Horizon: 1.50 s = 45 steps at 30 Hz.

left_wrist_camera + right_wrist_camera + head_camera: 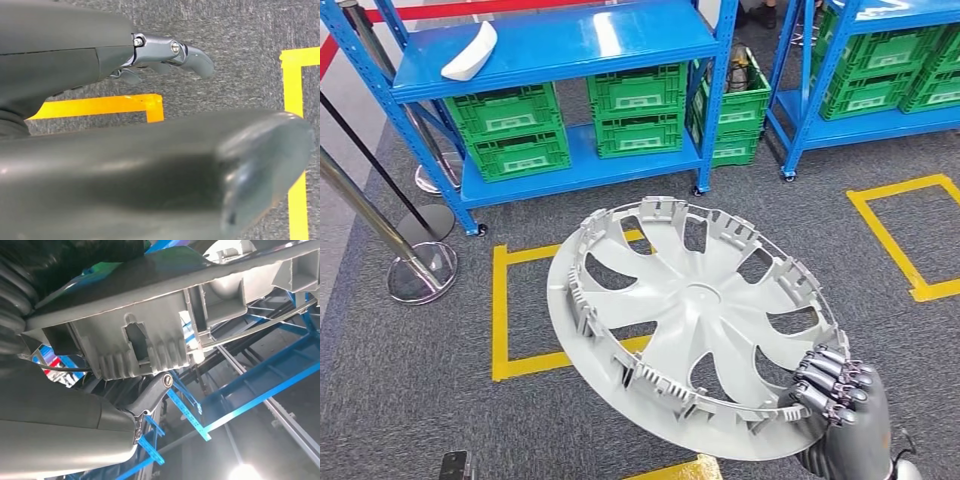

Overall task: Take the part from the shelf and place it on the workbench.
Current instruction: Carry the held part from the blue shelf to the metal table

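The right hand (841,410) grips one grey wheel cover (690,320) by its near rim, fingers (826,380) curled over the edge onto the ribbed inner face. The cover is held tilted in the air above the grey carpet (410,380), stretching away from the hand toward the shelving, its far edge higher than the held edge. From the right wrist, the cover's clip-lined rim (139,340) lies right against the hand (151,395).

The left hand (166,52) hangs over the carpet with nothing in it, fingers extended and loosely apart, well apart from the cover.

Beyond the cover, farther from the right hand, stand two blue shelf racks (569,50). On the top board of the nearer rack lies one white curved part (469,50). The nearer rack's lower board carries two stacks of green crates (637,105), two crates to each stack; the second rack holds more green crates, too cut off to count. Yellow tape (500,310) marks two floor boxes, one under the cover, one off to the hand's right. Two chrome post bases (422,272) stand far to the left
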{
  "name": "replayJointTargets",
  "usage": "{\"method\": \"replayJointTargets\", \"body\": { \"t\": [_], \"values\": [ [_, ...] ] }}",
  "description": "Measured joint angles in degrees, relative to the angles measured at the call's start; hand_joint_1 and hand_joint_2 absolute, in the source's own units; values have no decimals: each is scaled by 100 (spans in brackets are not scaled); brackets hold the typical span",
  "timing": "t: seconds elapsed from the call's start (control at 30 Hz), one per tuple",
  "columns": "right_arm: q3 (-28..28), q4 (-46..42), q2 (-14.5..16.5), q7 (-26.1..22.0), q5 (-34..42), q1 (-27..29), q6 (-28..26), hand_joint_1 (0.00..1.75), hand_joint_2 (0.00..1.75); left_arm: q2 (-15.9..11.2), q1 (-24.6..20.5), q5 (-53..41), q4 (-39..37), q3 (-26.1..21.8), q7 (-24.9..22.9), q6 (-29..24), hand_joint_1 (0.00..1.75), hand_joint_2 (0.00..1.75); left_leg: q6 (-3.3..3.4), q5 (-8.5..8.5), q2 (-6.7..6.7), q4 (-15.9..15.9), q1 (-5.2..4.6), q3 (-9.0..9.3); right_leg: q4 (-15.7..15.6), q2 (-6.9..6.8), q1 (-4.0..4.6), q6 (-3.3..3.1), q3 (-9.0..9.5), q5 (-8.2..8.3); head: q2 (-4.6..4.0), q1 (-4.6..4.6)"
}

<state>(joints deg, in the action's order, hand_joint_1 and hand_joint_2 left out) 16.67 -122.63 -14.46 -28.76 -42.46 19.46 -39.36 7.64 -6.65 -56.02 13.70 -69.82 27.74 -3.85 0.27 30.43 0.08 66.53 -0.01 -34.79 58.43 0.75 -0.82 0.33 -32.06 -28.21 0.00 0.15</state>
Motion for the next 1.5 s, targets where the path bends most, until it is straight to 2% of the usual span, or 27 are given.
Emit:
{"method": "replayJointTargets", "body": {
  "t": [0.03,0.1,0.17,0.23,0.33,0.4,0.43,0.47,0.5,0.57,0.6,0.73,0.8,0.87,0.9,0.93,0.97,1.03,1.07,1.1,1.2,1.27,1.37,1.4,1.43,1.47,1.5],
  "values": [
    [-4,-8,1,0,-7,2,0,175,175,-4,-2,6,0,1,-1,0,0,0,42,-143,-38,-370,-7,179,3,18,9,11,2,2,0,3],
    [-13,-21,2,1,-17,10,0,175,175,-7,-7,12,0,4,-3,0,0,0,100,-223,-92,-774,-26,359,7,49,10,57,-27,18,0,5],
    [-18,-30,5,7,-30,33,0,175,175,-2,-8,13,0,16,-6,0,0,0,125,-219,-82,-837,-34,361,-8,72,1,131,-59,44,0,4],
    [-22,-48,15,19,-56,73,0,175,175,15,-10,8,0,36,-8,0,0,0,173,-267,-48,-908,-12,367,89,49,-1,186,-130,-45,0,15],
    [-40,-76,27,34,-99,106,0,175,175,20,-5,-22,0,77,-15,-3,0,0,226,-306,15,-957,4,357,1005,-16,-5,231,-567,-550,0,56],
    [-53,-82,34,46,-119,138,0,175,175,21,3,-33,0,103,-25,-4,0,0,226,-305,57,-955,-4,350,1547,-27,-10,261,-813,-719,0,59],
    [-58,-84,36,55,-126,155,0,175,175,22,4,-35,0,116,-29,-4,0,0,224,-304,72,-953,-4,352,1516,-34,-12,269,-790,-640,0,61],
    [-62,-85,37,61,-133,168,0,175,175,25,3,-36,0,128,-32,-3,0,0,217,-299,86,-949,-2,360,1245,-53,-17,272,-647,-459,0,61],
    [-66,-88,39,65,-139,174,0,175,175,26,1,-37,0,138,-33,-3,0,0,201,-289,98,-938,-3,369,832,-93,-23,274,-435,-259,0,62],
    [-73,-101,43,65,-146,172,0,175,175,21,-2,-37,0,146,-37,-3,0,0,148,-259,115,-893,-31,362,142,-189,-17,247,-68,-45,0,67],
    [-75,-108,45,64,-148,172,0,175,175,16,-1,-37,0,148,-38,-4,0,0,121,-250,123,-870,-48,351,7,-215,-11,221,6,-38,0,66],
    [-95,-127,66,59,-152,195,0,175,175,8,-5,-36,0,156,-46,-4,0,0,35,-157,134,-748,-45,304,0,-163,-17,87,7,-39,0,49],
    [-105,-147,85,40,-148,197,0,175,175,5,-10,-27,0,164,-46,-3,0,0,-26,151,90,-273,-23,107,-5,-139,-33,34,8,-29,0,31],
    [-112,-160,96,21,-142,200,0,175,175,11,-11,-4,0,169,-46,-2,0,0,-57,496,73,503,-6,-234,-4,-101,-30,13,2,-27,0,21],
    [-114,-163,102,18,-142,203,0,175,175,14,-12,9,0,170,-46,-2,0,0,-60,552,72,759,-2,-349,-3,-76,-28,11,3,-27,0,21],
    [-117,-166,105,17,-145,207,0,175,175,18,-14,19,0,173,-46,-1,0,0,-52,493,70,810,-1,-374,-3,-46,-27,11,9,-28,0,20],
    [-125,-173,108,16,-150,214,0,175,175,20,-19,26,0,177,-49,1,0,0,-33,322,62,618,-1,-291,-3,-13,-26,11,19,-28,0,21],
    [-149,-206,113,7,-157,239,0,175,175,19,-32,28,0,195,-56,-1,0,0,37,-95,-16,-140,-8,47,-2,46,-20,18,34,-31,0,24],
    [-162,-227,115,-2,-159,251,0,175,175,18,-38,28,0,207,-58,-4,0,0,69,-219,-64,-476,-12,190,3,74,-17,32,25,-29,0,25],
    [-175,-249,116,-9,-159,262,-1,175,175,19,-45,29,0,220,-60,-8,0,0,93,-262,-104,-685,-19,272,7,96,-17,56,3,-23,0,22],
    [-218,-302,119,-18,-156,296,-2,175,175,36,-65,33,0,260,-61,-14,0,0,128,-260,-101,-845,-19,297,-7,135,-35,162,-59,2,0,10],
    [-249,-324,120,-24,-140,308,-2,175,175,47,-77,50,0,281,-61,-22,0,0,175,-309,-61,-923,5,318,158,83,-33,222,-153,-130,1,28],
    [-276,-334,121,-40,-113,314,-2,175,175,50,-83,81,0,293,-62,-31,0,0,213,-332,11,-954,1,320,1150,-18,-34,281,-623,-621,1,72],
    [-283,-334,121,-44,-109,321,-2,175,175,52,-79,85,0,298,-63,-31,0,0,214,-332,37,-952,-5,319,1438,-26,-35,295,-762,-705,0,74],
    [-287,-334,122,-46,-107,331,-2,175,175,54,-78,89,0,303,-65,-31,0,0,214,-330,60,-950,-9,321,1532,-31,-35,303,-810,-679,0,74],
    [-292,-334,122,-48,-105,341,-2,175,175,57,-80,92,0,309,-67,-31,0,0,213,-327,80,-945,-10,324,1392,-42,-35,306,-743,-545,0,75],
    [-296,-335,122,-50,-104,347,-2,175,175,61,-84,95,0,313,-69,-31,0,0,205,-321,96,-937,-10,327,1046,-67,-35,303,-570,-339,0,76]
  ]
}}
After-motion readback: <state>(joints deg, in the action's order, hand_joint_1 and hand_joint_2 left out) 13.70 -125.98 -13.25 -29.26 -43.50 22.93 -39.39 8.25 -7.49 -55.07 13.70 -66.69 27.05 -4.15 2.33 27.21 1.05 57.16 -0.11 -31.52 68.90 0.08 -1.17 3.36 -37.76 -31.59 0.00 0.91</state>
